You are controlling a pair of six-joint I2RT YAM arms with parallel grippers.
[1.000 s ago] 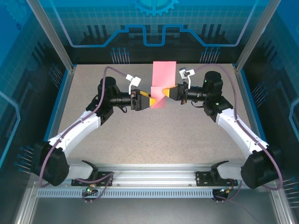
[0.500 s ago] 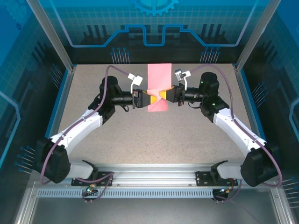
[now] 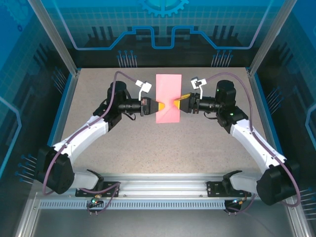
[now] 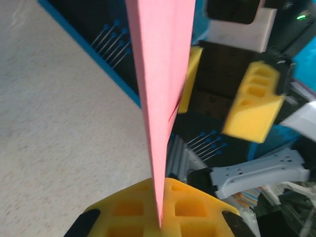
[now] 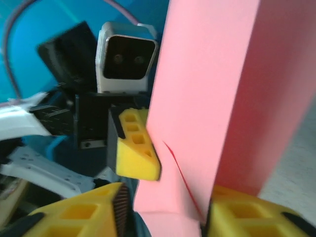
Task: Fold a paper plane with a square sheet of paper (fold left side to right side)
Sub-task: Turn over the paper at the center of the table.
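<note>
We counted one sheet of pink paper over the middle of the single table. There were two arms, the left arm and the right arm, and two grippers, the left gripper and the right gripper, with four yellow fingers between them. We also counted two white wrist cameras and two purple cables.

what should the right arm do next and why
Probably back the right gripper off rightward: its jaws stand open around one edge of the paper, while the left gripper is shut on the opposite edge and holds it alone.
</note>
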